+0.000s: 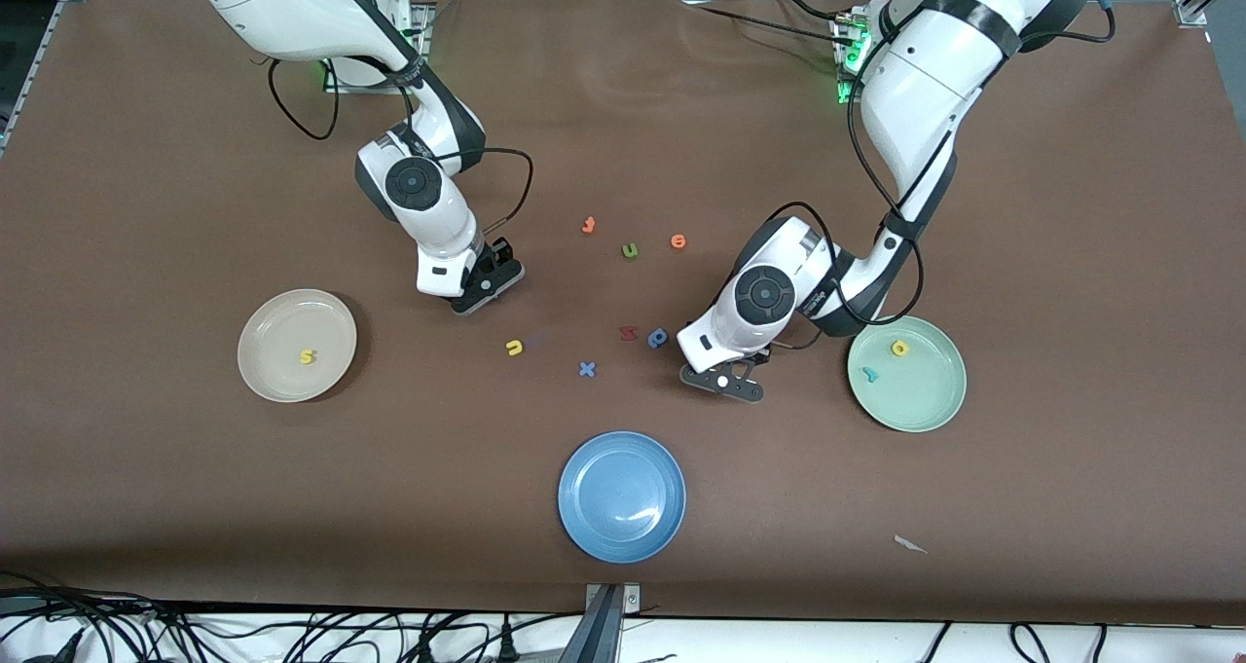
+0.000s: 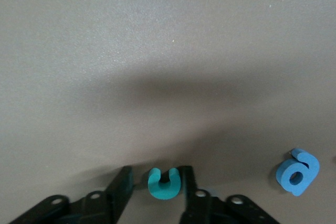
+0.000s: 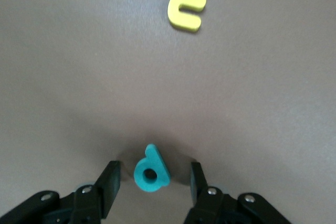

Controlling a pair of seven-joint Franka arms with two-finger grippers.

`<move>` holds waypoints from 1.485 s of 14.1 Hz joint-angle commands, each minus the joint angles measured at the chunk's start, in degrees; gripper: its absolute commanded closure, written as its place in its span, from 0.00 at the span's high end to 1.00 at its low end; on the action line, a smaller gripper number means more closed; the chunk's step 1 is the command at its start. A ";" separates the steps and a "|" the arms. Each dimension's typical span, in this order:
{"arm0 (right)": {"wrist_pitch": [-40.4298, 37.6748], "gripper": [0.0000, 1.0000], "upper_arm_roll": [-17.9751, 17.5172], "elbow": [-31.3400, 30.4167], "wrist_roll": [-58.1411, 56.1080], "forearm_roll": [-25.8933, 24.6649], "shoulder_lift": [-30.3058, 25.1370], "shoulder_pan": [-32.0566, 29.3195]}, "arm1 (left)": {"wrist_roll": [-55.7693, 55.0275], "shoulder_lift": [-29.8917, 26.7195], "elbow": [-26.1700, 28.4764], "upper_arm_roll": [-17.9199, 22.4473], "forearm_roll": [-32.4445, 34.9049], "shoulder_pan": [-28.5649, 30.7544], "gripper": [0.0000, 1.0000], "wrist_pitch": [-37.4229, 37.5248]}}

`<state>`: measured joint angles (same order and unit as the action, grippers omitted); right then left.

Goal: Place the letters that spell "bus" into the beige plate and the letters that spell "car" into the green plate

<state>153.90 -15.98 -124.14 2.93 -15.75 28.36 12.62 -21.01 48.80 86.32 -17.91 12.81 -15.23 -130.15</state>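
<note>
Front view shows both arms reaching down to the brown table (image 1: 1071,205) among scattered foam letters. Right gripper (image 3: 153,182) is low at the table, its fingers (image 3: 110,179) set narrowly on either side of the teal b (image 3: 151,170), with small gaps still showing, so not yet clamped; the yellow u (image 3: 186,10) lies near it on the table, nearer the front camera. Left gripper (image 2: 156,186) is also low at the table, its fingers (image 2: 185,182) close around the teal c (image 2: 164,183), one finger touching or nearly touching it, the other just apart. A darker blue letter (image 2: 297,172) lies just beside that gripper. The beige plate (image 1: 268,351), toward the right arm's end, holds the yellow s (image 1: 308,356). The green plate (image 1: 925,400), toward the left arm's end, holds the yellow a (image 1: 900,349) and the teal r (image 1: 870,375). The blue plate (image 1: 594,507) sits nearest the front camera. A green u (image 1: 630,250), two orange letters (image 1: 588,225), a red letter (image 1: 628,332) and a blue x (image 1: 586,369) lie between the arms.
</note>
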 commanded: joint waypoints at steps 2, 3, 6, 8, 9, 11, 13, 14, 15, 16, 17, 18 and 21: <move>-1.15 0.58 -0.10 1.88 2.52 -1.30 0.91 1.26 | -0.87 -0.20 -0.27 0.07 1.16 -0.94 0.15 0.69; -1.15 0.56 0.07 1.88 2.52 -1.39 1.08 1.26 | -0.70 -0.72 -0.27 0.07 1.25 -0.60 0.14 1.12; -1.15 0.56 1.29 1.97 2.52 -3.76 1.44 1.26 | -0.52 -3.18 -1.24 0.25 1.25 0.02 0.14 8.13; -1.15 0.55 1.30 1.88 2.60 -3.76 1.44 1.26 | -0.26 -5.99 -1.42 0.95 1.25 2.03 0.16 11.66; -1.15 0.54 1.30 1.97 2.60 -3.76 1.44 1.26 | -0.08 -7.13 -1.33 0.78 1.34 4.91 0.17 12.72; -1.15 0.48 1.30 1.97 2.78 -3.67 1.44 1.26 | 0.01 -7.84 -1.15 0.69 1.43 8.10 0.16 13.78; -1.15 0.37 1.30 1.80 3.65 -3.76 1.44 1.35 | 3.15 -8.02 -1.15 1.39 2.82 10.12 0.16 15.01; -1.15 0.34 1.30 1.80 3.83 -3.85 1.53 1.44 | 5.95 -8.02 -1.07 1.30 3.62 12.30 0.16 15.10; -1.15 0.31 1.30 1.71 3.92 -3.85 1.70 1.44 | 8.85 -8.11 -0.98 1.13 3.80 14.59 0.16 15.10; -1.06 0.30 1.30 1.62 4.01 -3.85 1.79 1.44 | 12.28 -8.11 -0.80 1.13 3.80 16.26 0.16 15.10; -1.06 0.27 1.30 1.53 4.36 -3.85 1.96 1.53 | 14.75 -8.02 -0.63 1.21 3.80 17.59 0.16 15.10; -1.06 0.27 1.30 1.53 5.15 -3.85 2.14 1.79 | 15.55 -7.68 -0.45 1.21 3.80 18.73 0.16 15.10; -1.15 0.21 1.30 1.97 5.95 -3.85 2.23 2.32 | 15.74 -7.06 0.25 1.39 5.46 20.41 0.24 15.01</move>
<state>153.17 -15.03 -122.94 6.77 -18.38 28.85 13.79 -5.85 41.91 85.90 -16.04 15.43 4.54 -115.54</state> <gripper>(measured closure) 0.705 0.727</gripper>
